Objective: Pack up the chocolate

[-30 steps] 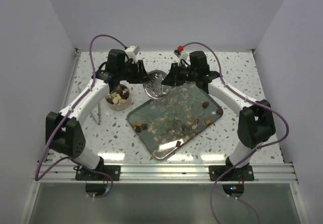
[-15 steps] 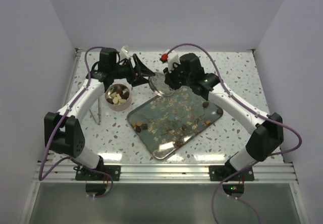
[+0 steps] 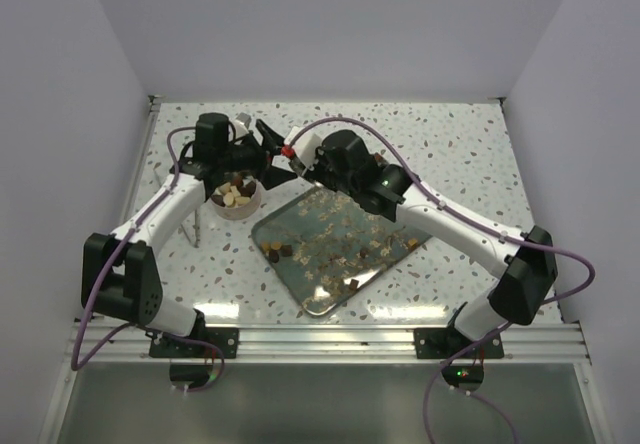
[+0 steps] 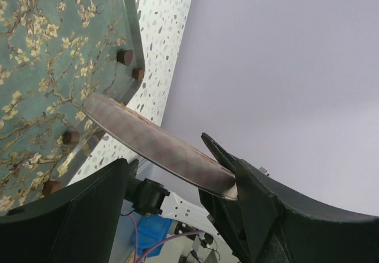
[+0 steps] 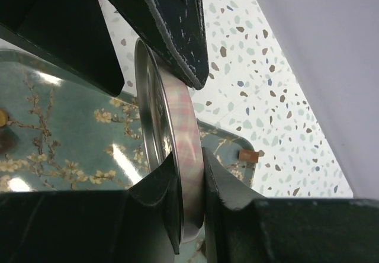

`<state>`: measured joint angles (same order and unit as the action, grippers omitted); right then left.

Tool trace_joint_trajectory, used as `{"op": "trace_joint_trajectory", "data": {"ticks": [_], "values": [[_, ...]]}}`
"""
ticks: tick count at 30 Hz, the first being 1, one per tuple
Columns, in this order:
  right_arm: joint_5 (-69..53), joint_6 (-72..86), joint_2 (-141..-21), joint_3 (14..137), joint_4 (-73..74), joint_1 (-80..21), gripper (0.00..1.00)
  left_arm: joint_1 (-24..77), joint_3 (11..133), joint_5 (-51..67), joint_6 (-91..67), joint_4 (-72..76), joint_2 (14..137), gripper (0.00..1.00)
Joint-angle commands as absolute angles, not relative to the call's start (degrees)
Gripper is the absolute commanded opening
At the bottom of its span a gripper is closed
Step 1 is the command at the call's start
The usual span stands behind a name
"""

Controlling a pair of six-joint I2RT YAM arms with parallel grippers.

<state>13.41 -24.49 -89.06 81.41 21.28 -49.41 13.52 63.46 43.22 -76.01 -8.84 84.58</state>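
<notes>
Chocolate [image 3: 233, 192] fills a small round tin [image 3: 244, 211] at the left. More chocolate pieces [image 3: 278, 252] lie scattered on the blossom-patterned tray [image 3: 330, 226]; the left wrist view shows round brown pieces [image 4: 125, 56] near its rim. My right gripper [image 5: 192, 162] is shut on the rim of a round metal lid [image 5: 177, 121], held on edge above the tray's far left corner, beside the tin. My left gripper [image 4: 163, 156] is open around the same lid [image 4: 154, 144]. Only its right finger [image 4: 249, 198] touches the lid's edge. From above, both grippers [image 3: 280, 156] meet to the right of the tin.
Thin metal tweezers [image 3: 196, 226] stand on the speckled table left of the tin. White walls close in the table on three sides. My right arm [image 3: 440, 219] stretches across the tray's far side.
My right arm has swung left and turned the lid nearly in place, tipping it from flat to on edge. My left gripper has opened wider and drawn back slightly.
</notes>
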Motion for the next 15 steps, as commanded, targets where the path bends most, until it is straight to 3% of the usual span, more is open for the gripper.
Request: {"op": "trace_joint_trajectory", "data": {"ticks": [1, 11, 14, 15], "values": [[17.23, -28.74, -85.69, 81.39, 15.74, -50.88, 0.00, 13.45, 61.71, 43.42, -79.97, -3.87, 82.71, 0.78], [14.94, -32.61, -83.32, 78.40, 11.95, -55.98, 0.00, 13.45, 58.27, 42.28, -83.76, 1.84, 83.32, 0.78], [15.20, -33.22, -83.14, 77.96, 12.30, -56.25, 0.02, 13.45, 58.27, 42.28, -83.94, 2.72, 83.32, 0.63], [15.55, -33.31, -83.32, 77.96, 12.65, -56.25, 0.03, 13.45, 58.18, 42.36, -84.02, 2.90, 83.23, 0.50]]}}
